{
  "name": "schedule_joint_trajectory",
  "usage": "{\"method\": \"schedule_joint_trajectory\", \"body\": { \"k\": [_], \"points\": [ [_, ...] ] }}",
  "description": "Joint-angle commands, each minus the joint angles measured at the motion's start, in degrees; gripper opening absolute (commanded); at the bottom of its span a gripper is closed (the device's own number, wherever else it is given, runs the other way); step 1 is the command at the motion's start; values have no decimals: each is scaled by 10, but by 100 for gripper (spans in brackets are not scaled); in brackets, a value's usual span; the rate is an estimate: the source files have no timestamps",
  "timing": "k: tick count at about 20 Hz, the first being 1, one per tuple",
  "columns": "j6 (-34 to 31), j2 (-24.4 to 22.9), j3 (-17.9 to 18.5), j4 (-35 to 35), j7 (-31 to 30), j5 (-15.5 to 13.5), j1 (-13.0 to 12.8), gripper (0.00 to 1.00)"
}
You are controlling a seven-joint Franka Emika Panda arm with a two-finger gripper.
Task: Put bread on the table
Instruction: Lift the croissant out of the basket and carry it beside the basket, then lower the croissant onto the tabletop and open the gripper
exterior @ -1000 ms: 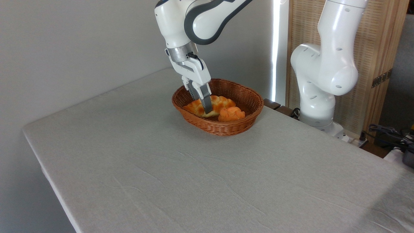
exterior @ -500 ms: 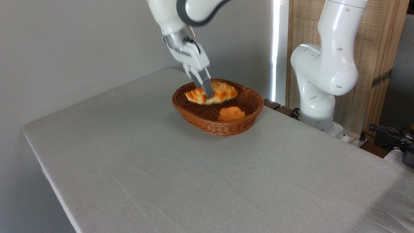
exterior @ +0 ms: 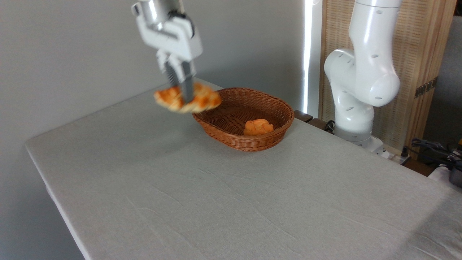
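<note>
The gripper [exterior: 182, 94] is clamped across the middle of the bread [exterior: 187, 99], which hangs in the air just past the basket's [exterior: 249, 141] nine o'clock rim. The loaf's long axis runs nine to three. Bare table [exterior: 151, 173] lies straight below, toward six o'clock.

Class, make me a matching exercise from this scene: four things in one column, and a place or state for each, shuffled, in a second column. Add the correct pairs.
Things:
1. bread
2. bun
3. basket
4. gripper

Places or states:
A. lying inside the basket
B. shut on the bread
C. held in the air, left of the basket
D. standing on the table

Pairs: 1-C, 2-A, 3-D, 4-B
</note>
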Motion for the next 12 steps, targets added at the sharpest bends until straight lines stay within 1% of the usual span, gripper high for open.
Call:
{"method": "schedule_joint_trajectory", "body": {
  "k": [1, 3, 4, 5, 6, 7, 8, 9, 10, 12],
  "points": [
    [133, 98, 18, 32, -2, 12, 0, 24],
    [165, 132, 18, 31, 1, 13, -1, 35],
    [177, 148, 16, 31, -2, 17, -1, 46],
    [193, 161, 10, 31, -4, 20, -1, 54],
    [215, 170, 8, 31, -7, 12, -1, 67],
    [234, 177, 2, 31, -15, 10, -1, 85],
    [245, 185, -8, 31, -32, 11, -1, 90],
    [249, 192, -14, 29, -42, 17, -1, 92],
    [249, 198, -17, 28, -42, 18, -1, 100],
    [251, 200, -20, 29, -43, 18, -1, 100]
  ]
}}
